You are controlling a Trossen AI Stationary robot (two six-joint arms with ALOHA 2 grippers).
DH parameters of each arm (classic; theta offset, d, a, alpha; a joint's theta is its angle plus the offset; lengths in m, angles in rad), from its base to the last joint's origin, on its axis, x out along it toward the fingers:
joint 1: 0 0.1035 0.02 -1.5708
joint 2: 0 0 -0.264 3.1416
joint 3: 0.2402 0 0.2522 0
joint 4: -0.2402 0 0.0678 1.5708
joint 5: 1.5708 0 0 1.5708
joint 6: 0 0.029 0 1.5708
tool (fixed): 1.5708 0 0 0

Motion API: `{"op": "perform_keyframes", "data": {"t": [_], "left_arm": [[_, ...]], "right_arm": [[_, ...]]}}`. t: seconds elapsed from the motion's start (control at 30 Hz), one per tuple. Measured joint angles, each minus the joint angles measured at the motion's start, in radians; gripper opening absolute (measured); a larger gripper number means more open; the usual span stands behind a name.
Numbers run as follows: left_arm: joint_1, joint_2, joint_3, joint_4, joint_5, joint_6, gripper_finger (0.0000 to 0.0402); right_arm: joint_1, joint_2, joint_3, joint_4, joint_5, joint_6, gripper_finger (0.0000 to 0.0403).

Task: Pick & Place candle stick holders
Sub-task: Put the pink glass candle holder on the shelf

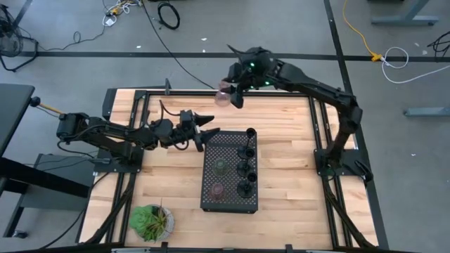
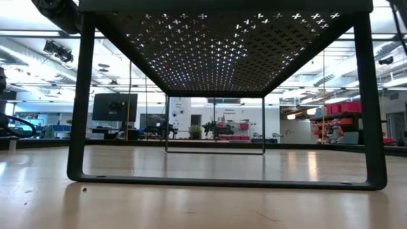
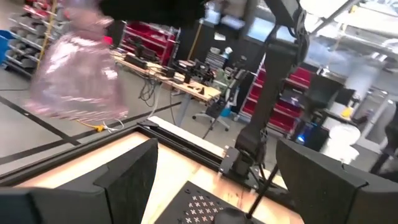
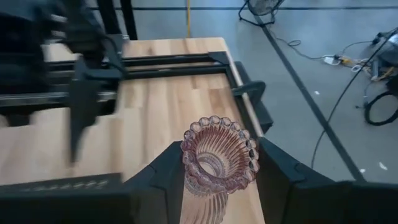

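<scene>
My right gripper is shut on a pinkish ribbed glass holder, held in the air over the table's far edge. My left gripper is open and empty beside the far left corner of the black perforated tray. Three slim black holders stand in a row along the tray's right side. An olive-green holder and a brownish one stand on its left side. The left wrist view shows the pinkish holder blurred, up ahead of my open fingers. My right gripper pinches the pinkish holder's ribbed body just below its scalloped rim between its two fingers. The holder is lifted clear of the table. Its open mouth faces back toward the wrist.
The tray stands on thin legs in the middle of the wooden table. A leafy green plant sits at the near left. A black frame rail runs along the table's far edge, under the held holder.
</scene>
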State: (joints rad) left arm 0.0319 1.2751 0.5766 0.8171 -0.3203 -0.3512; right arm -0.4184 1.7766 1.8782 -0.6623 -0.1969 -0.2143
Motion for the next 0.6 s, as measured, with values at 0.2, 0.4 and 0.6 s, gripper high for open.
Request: {"op": "perform_keyframes", "data": {"t": [0.2, 0.4, 0.6], "left_arm": [[0.0, 0.0, 0.0, -0.032, 0.024, 0.008, 0.0326], [0.0, 0.0, 0.0, -0.047, 0.022, 0.023, 0.0326], [0.0, 0.0, 0.0, -0.045, 0.018, 0.023, 0.0326]], "right_arm": [[0.076, -0.069, 0.0, -0.08, 0.056, 0.052, 0.0141], [0.158, -0.085, 0.0, -0.146, 0.139, 0.097, 0.0139], [0.225, -0.086, 0.0, -0.146, 0.137, 0.157, 0.0139]]}}
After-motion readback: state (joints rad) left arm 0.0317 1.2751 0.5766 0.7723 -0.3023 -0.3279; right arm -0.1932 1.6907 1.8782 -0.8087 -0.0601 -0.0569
